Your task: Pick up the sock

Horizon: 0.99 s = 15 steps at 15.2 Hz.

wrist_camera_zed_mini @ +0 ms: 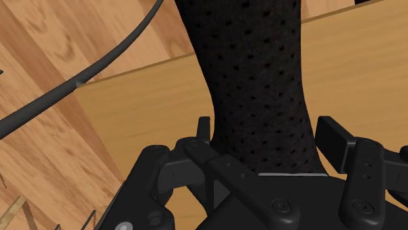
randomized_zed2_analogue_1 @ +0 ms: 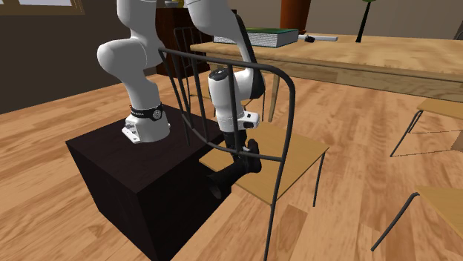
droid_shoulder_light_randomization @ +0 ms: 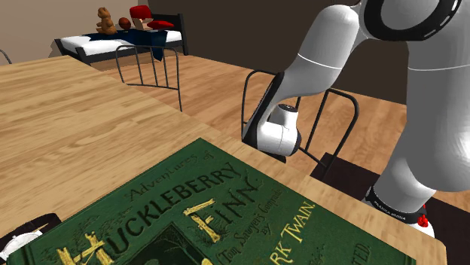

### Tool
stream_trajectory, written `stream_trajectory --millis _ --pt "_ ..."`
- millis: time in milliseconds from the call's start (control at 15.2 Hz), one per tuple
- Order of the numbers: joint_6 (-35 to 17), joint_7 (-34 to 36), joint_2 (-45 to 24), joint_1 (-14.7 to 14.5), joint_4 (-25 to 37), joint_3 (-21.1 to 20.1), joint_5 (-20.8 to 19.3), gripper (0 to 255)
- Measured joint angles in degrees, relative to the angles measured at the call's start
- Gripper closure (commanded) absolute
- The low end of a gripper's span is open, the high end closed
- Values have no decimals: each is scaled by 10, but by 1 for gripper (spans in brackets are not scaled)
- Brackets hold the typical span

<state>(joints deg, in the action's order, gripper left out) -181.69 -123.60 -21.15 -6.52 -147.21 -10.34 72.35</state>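
Note:
A black, dotted-knit sock lies on the tan seat of a wire-backed chair. One end of the sock hangs over the seat's edge toward the stand. My black gripper points down onto the seat from above. In the wrist view my gripper straddles the sock, and the open fingertips stand on either side of it. In the shoulder view the white wrist dips behind the table's edge, which hides the hand and the sock.
The chair's curved wire back rises close beside the arm. The dark stand sits right next to the seat. A wooden table carries a large green book. Other chairs stand on the wooden floor.

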Motion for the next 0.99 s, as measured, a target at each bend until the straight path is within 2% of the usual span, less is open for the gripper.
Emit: stream_trajectory --millis 198,264,660,990 --pt "0 1 0 -1 0 1 -1 255" --pt "6 16 6 -12 -5 12 -15 255" --pt "44 142 68 -98 -46 109 -139 255" --pt "77 274 128 -175 -79 210 -287 255"
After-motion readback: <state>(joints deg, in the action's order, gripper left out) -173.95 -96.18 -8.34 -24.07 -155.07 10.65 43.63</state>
